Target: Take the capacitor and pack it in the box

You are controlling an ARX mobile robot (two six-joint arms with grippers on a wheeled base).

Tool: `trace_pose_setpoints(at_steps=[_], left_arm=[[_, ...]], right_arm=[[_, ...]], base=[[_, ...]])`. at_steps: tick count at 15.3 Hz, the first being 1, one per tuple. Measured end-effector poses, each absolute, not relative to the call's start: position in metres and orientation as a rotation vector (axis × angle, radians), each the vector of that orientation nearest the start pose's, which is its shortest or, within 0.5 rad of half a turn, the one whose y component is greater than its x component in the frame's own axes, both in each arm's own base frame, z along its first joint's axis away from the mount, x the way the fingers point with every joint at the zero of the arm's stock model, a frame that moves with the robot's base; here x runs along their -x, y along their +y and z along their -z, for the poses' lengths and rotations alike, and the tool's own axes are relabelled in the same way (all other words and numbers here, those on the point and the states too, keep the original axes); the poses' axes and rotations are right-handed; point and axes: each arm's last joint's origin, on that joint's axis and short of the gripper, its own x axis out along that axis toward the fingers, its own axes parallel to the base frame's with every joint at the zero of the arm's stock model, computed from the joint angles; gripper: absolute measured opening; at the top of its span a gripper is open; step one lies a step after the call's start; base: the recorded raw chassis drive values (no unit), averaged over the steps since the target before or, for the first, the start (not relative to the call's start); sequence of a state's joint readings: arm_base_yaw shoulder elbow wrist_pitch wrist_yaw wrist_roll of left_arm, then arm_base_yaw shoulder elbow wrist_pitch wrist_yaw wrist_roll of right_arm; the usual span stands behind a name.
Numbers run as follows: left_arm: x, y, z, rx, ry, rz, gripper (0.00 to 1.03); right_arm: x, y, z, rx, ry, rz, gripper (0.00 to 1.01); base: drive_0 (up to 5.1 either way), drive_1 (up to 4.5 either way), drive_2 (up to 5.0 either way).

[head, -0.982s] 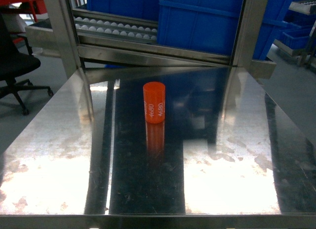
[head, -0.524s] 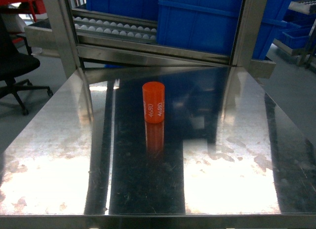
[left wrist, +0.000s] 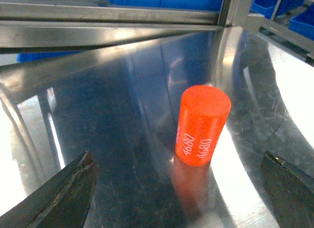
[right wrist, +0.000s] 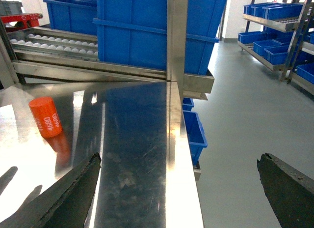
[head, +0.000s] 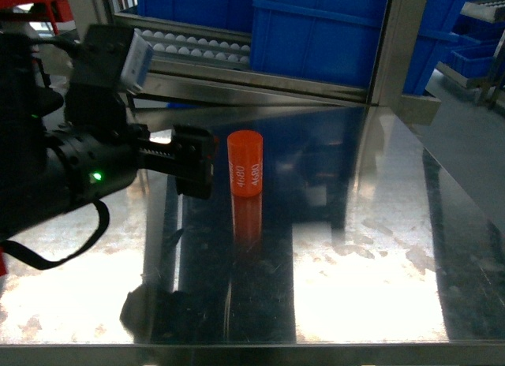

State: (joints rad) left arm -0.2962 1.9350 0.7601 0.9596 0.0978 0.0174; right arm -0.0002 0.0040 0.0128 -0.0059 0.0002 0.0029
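The capacitor [head: 245, 162] is an orange cylinder printed "4680", standing upright on the steel table [head: 379, 248] near its middle. My left gripper [head: 203, 162] reaches in from the left at the capacitor's height and stops just short of its left side. In the left wrist view the capacitor [left wrist: 202, 126] stands ahead of the left gripper [left wrist: 179, 191], whose two dark fingers are spread wide with nothing between them. My right gripper [right wrist: 179, 193] is open and empty over the table's right edge, with the capacitor [right wrist: 45, 117] far to its left. The box is out of view.
Blue plastic bins [head: 316, 35] and a roller rack [head: 189, 46] stand behind the table, framed by steel posts [head: 392, 42]. To the right the table ends at open grey floor, with a blue bin [right wrist: 194, 129] below and shelves of bins [right wrist: 274, 46] farther off.
My left arm has come into the head view from the left, bringing its gripper up beside the capacitor. The capacitor has not moved.
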Motion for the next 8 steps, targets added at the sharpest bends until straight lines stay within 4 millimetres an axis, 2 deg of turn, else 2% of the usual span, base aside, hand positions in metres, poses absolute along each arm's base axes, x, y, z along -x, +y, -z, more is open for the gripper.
trace_pose_setpoints(at_steps=[2, 8], left_arm=[[-0.360, -0.119, -0.109, -0.076, 0.211, 0.418, 0.98], [-0.408, -0.152, -0.076, -0.065, 0.237, 0.458, 0.98]], right_arm=[[-0.097, 0.000, -0.167, -0.002, -0.003, 0.000, 0.98], [-0.097, 0.000, -0.167, -0.002, -0.003, 0.001, 0.98]], base=[[0.0, 0.00, 0.0], [0.0, 0.00, 0.0]])
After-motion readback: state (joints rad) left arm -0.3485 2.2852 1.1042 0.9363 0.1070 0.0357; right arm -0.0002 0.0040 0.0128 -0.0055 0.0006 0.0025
